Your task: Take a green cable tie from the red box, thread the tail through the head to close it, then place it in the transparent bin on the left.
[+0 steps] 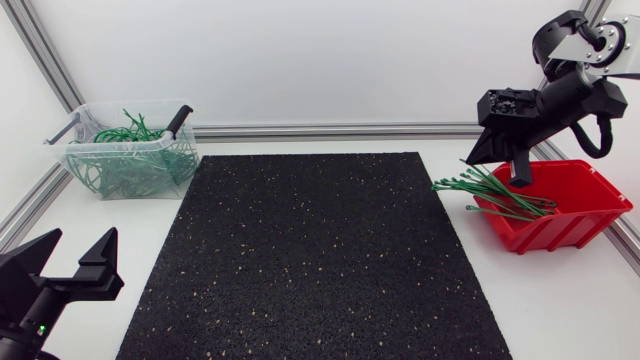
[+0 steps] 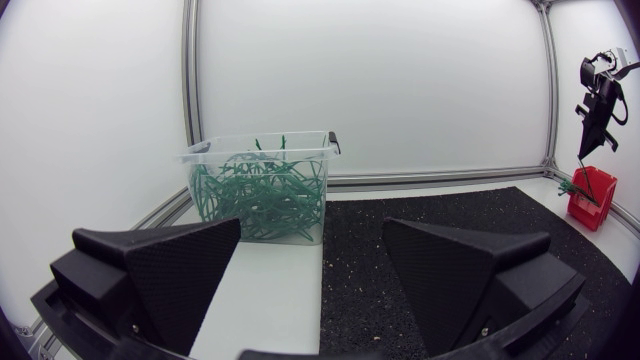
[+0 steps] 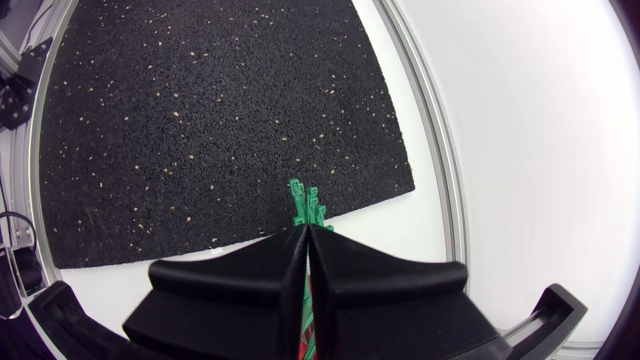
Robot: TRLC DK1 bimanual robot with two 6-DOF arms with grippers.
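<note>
**Step in hand:** the pick from the red box (image 1: pixel 572 218), which stands at the surface's far right corner. The right hand (image 3: pixel 305 232) is down over the box with its fingers pressed together on a single green cable tie (image 3: pixel 303 200). Several heads show ahead of the fingertips, but only one tie appears caught; the others lie loose below. The loose stock (image 1: pixel 495 195) lies in the box, some of it overhanging the wall towards the mat.

**Left hand:** the left hand (image 1: pixel 80 262) is at the near left corner, fingers wide apart and holding nothing.

**Destination:** the transparent bin (image 1: pixel 125 150) at the far left corner holds a tangle of green ties.

**Next move, as judged:** lift the tie clear and carry it over the mat for the left hand to take an end.

**Surface:** white, with a black speckled mat (image 1: pixel 310 260) across the middle. An aluminium rail (image 1: pixel 330 130) runs along the far edge, with plain white panels behind.
</note>
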